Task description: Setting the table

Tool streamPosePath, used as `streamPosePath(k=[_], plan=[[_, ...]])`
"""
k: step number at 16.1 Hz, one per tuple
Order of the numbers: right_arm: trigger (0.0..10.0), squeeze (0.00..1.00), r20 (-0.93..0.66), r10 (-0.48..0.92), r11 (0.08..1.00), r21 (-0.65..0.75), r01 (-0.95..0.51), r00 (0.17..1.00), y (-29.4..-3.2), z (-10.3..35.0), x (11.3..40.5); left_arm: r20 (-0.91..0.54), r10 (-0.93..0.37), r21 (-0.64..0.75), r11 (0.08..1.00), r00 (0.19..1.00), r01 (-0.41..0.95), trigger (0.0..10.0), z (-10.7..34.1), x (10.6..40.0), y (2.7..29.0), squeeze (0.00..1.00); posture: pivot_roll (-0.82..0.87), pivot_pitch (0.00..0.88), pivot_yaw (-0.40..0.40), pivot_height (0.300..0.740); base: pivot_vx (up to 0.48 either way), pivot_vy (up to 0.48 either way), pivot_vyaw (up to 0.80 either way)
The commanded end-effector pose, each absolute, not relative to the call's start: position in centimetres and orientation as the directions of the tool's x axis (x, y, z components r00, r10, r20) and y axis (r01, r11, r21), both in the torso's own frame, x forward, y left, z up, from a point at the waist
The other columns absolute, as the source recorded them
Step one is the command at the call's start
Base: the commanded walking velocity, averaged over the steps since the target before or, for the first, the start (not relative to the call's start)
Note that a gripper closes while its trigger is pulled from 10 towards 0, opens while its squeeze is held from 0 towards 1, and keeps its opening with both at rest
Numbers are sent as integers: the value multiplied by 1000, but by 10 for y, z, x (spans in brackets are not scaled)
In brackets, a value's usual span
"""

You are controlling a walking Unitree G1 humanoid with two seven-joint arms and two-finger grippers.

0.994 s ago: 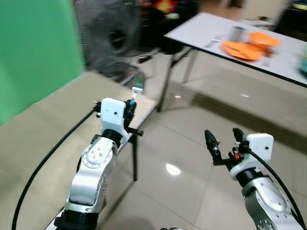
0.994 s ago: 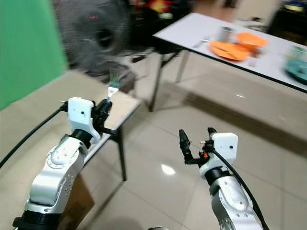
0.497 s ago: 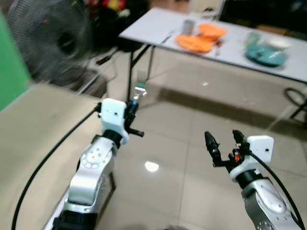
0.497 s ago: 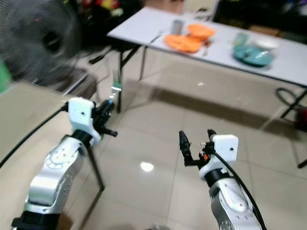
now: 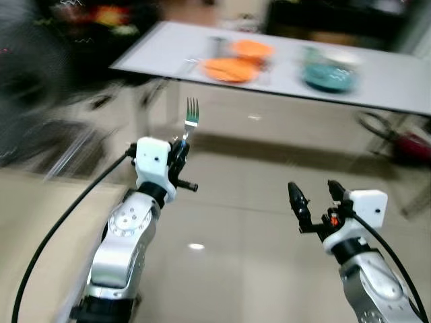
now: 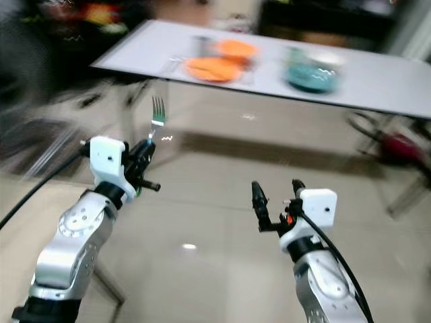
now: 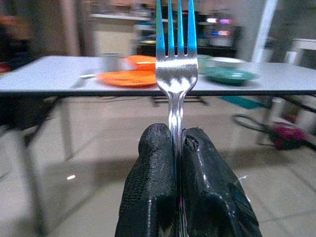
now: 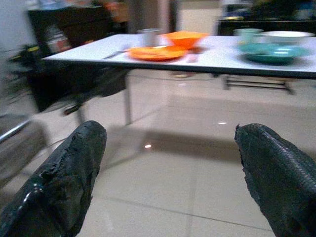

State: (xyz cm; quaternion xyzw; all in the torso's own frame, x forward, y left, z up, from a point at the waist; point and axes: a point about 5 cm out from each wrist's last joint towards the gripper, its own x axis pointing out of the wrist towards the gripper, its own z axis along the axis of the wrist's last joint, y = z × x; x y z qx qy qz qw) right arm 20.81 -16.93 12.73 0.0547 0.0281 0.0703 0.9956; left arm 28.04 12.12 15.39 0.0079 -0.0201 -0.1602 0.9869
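Though blurred, fork handle between pads.

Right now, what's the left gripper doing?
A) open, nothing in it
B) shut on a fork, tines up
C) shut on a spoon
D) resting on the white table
B: the left gripper is shut on the fork, whose handle is pinched between the two black fingers with the tines pointing up; the white table with its plates is apart from it, across the floor.
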Motion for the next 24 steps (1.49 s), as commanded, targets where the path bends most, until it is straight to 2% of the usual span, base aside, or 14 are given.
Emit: streamPosePath(k=[1,8,24], plan=[[10000,0,-46,110,989,100,-105,993,-178,130,208,52,-367,11,930,929,367,10000,158,280,107,0,-26,0,-42,740,349,0,-800],[10000,0,-38,95,991,100,-91,995,-181,131,209,49,-362,9,932,931,362,10000,158,282,107,0,-29,0,-42,740,353,0,-768],[10000,0,-39,84,994,77,-81,996,-187,134,213,45,-361,-2,933,932,361,10000,158,283,102,0,-38,0,-43,740,353,0,0]])
